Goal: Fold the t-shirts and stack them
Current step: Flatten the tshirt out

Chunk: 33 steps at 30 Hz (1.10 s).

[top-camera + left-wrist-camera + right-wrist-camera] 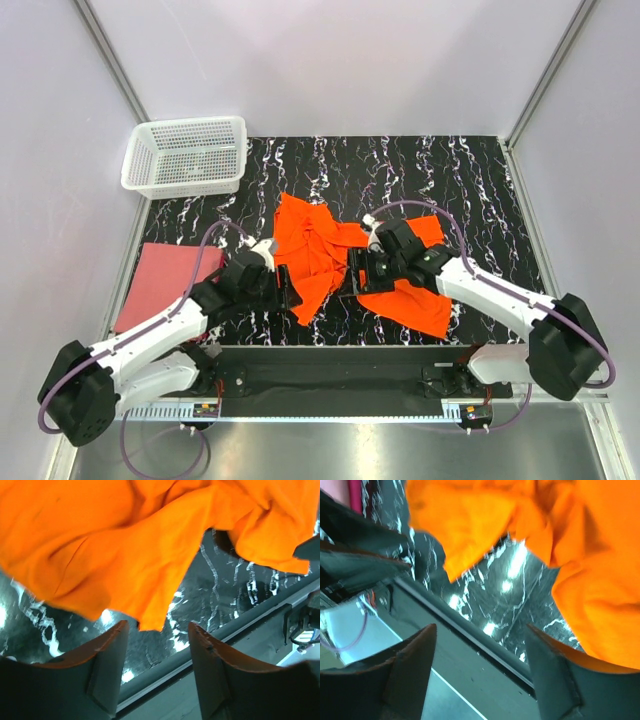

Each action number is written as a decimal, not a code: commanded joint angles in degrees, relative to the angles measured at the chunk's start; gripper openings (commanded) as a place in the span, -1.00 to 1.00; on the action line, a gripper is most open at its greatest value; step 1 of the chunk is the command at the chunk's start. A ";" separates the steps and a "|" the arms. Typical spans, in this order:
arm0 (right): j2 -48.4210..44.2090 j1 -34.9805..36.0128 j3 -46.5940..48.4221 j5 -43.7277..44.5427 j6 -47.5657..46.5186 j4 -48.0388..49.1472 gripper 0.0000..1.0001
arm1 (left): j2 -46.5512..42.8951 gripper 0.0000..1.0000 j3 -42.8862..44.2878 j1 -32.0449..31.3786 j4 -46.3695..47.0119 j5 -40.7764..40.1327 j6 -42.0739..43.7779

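Top external: orange t-shirt (318, 250) is flanked by left gripper (157, 625) and right gripper (481, 626), both spread empty, presumably for edge grasps.

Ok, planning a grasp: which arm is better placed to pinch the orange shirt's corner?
Probably left: a corner of the orange shirt points into the open left tool; the right tool frames mostly table.

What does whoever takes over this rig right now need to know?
Left gripper: fingers open, empty, at the near edge of the crumpled bright orange cloth t-shirt.
Right gripper: open, empty, also at that shirt's near edge.
Dusty pink-red cloth t-shirt: flat rectangle at the left edge of the black marbled table, looks folded.
Left to do: fold the orange one, then stack the two.
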 commanded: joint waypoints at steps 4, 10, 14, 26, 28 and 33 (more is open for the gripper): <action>1.45 3.10 -8.29 -8.00 6.58 15.86 0.68 | -0.95 0.34 -4.78 -1.34 3.35 -2.16 -5.31; 7.08 5.30 -10.76 -9.32 11.42 26.76 0.60 | 0.03 0.37 -5.75 -1.43 3.61 -8.03 -6.90; 8.05 6.18 -12.60 -9.23 13.35 30.55 0.57 | 2.47 0.38 -5.75 -1.51 6.77 -10.85 -6.11; 10.95 7.14 -13.22 -7.12 13.71 30.82 0.35 | 8.29 -0.81 5.06 -1.43 4.24 -19.73 -1.46; 12.09 7.23 -13.13 -7.03 13.71 31.43 0.32 | 6.54 -0.95 6.90 -1.43 3.70 -20.18 -0.75; 13.33 7.15 -12.61 -6.94 13.79 32.49 0.26 | 3.11 -1.00 9.36 -1.43 3.08 -16.41 0.22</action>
